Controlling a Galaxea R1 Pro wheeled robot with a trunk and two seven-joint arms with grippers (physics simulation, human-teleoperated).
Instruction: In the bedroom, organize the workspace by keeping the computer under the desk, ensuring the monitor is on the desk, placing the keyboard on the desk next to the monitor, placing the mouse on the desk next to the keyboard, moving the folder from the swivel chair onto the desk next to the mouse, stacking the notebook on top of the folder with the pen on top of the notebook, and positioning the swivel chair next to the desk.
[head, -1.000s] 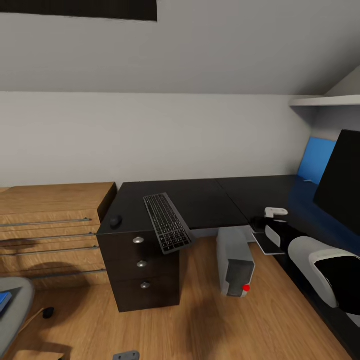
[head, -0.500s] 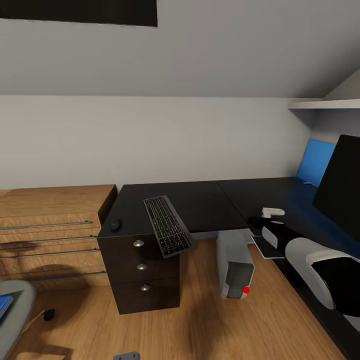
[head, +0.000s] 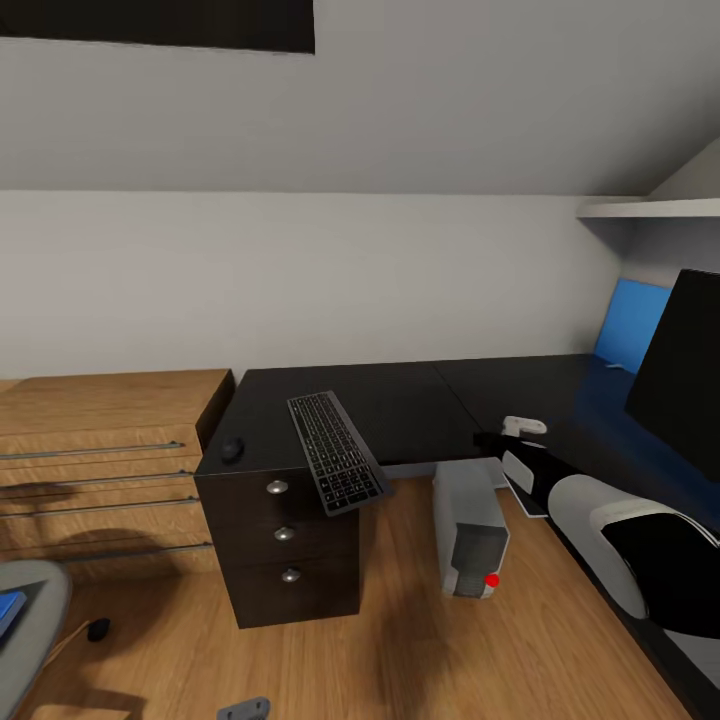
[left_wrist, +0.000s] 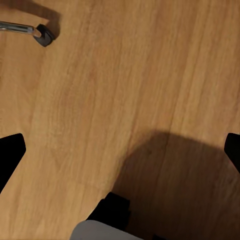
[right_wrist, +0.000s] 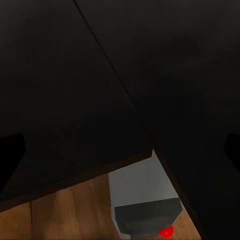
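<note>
Counter (head: 420, 395): one keyboard (head: 335, 449) overhanging front edge, one mouse (head: 232, 449) beside it, one monitor (head: 685, 375) | one computer (head: 470, 530) beneath | right end effector (head: 500, 440) spread over counter; left end effector (left_wrist: 120, 150) spread over floor (left_wrist: 125, 75)

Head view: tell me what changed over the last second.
The right arm slid left and farther over the desk; its gripper holds nothing. The view tilted slightly early on. The keyboard, the mouse and the computer stayed put.

Bare desk (head: 420, 400) right of keyboard (head: 335, 450)
</note>
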